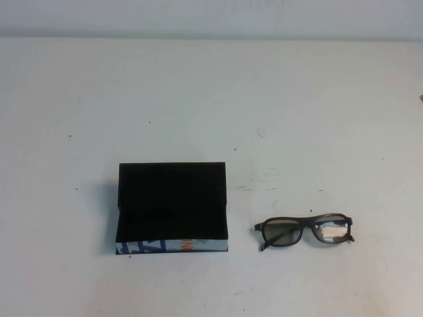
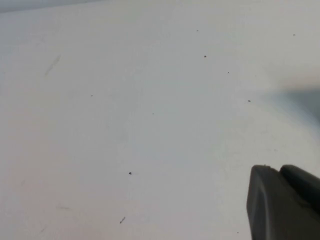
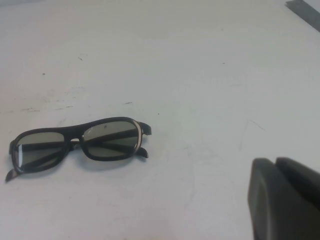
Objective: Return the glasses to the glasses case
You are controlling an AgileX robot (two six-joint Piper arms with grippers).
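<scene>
The glasses case (image 1: 172, 198) is a black box with a white, blue and orange strip along its near side, on the white table left of centre. Its flap seems folded back; I cannot tell for sure. The glasses (image 1: 304, 230) are dark and thick-rimmed and lie folded on the table just right of the case, apart from it. They also show in the right wrist view (image 3: 80, 142). My right gripper (image 3: 274, 161) is shut and empty, some way from the glasses. My left gripper (image 2: 277, 169) is shut and empty over bare table. Neither arm shows in the high view.
The white table (image 1: 211, 99) has small specks and scuffs, and its far edge runs along the back wall. A dark strip (image 3: 305, 10) sits at one corner of the right wrist view.
</scene>
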